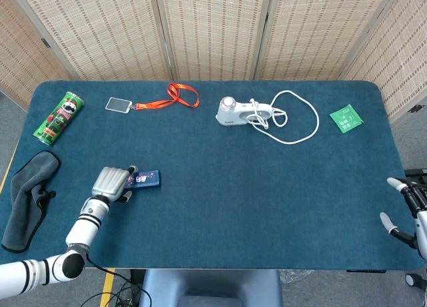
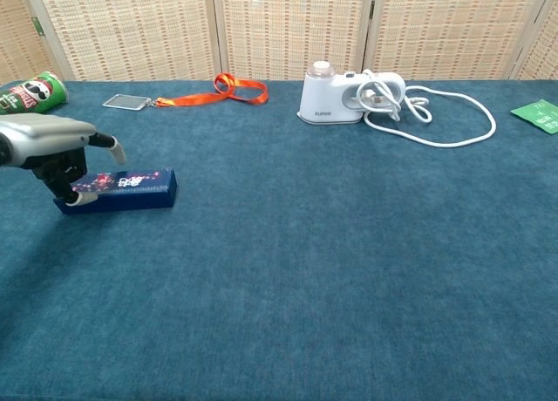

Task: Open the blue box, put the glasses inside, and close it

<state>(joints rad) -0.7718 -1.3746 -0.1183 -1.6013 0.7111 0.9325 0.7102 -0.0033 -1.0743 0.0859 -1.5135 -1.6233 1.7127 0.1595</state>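
Here the closed blue box lies on the tabletop at its left, its near end touched by the left hand, fingers curled without a clear grip, so the lid edge is best caught squarely.

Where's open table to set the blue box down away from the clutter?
The widest bare patch is the table's middle and near right, between the blue box at the left hand and the right hand at the right edge. The far edge is crowded: can, badge lanyard, white appliance with its cord, green packet.
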